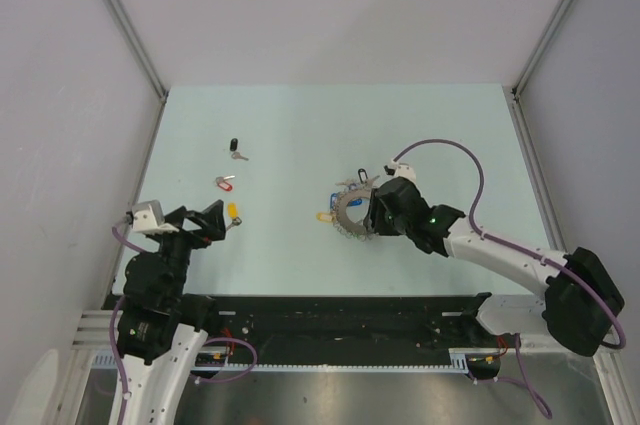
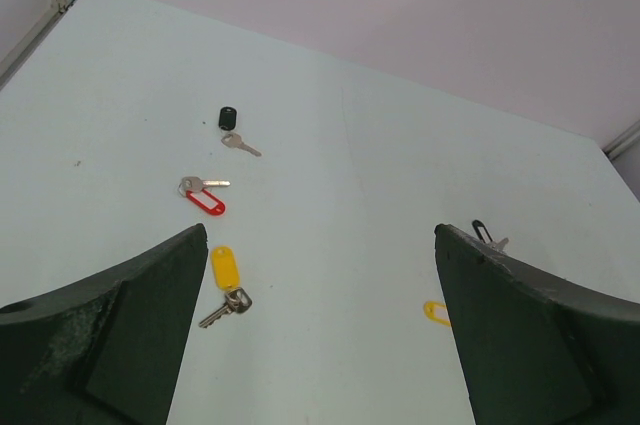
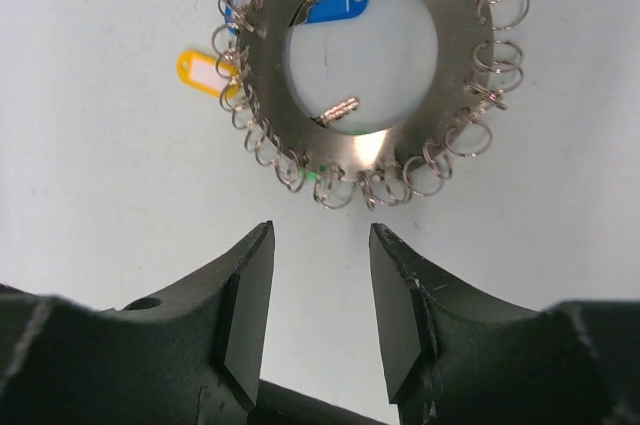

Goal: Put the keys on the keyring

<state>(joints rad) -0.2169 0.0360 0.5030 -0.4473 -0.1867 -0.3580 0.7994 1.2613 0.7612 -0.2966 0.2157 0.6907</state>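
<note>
Keys, the small black-headed key (image 2: 229, 118), red-headed key (image 2: 204, 199) and yellow-headed key (image 2: 225, 270), lie on the pale table (image 1: 300, 125) before the left claw (image 2: 318, 245), wide open and empty to grab one, while the big silver metal keyring (image 3: 365, 65) lies by the right claw (image 3: 320, 245), open a little, empty.

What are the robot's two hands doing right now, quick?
Left gripper: open, holding nothing, near the yellow key.
Right gripper: open, holding nothing, just short of the keyring.
</note>
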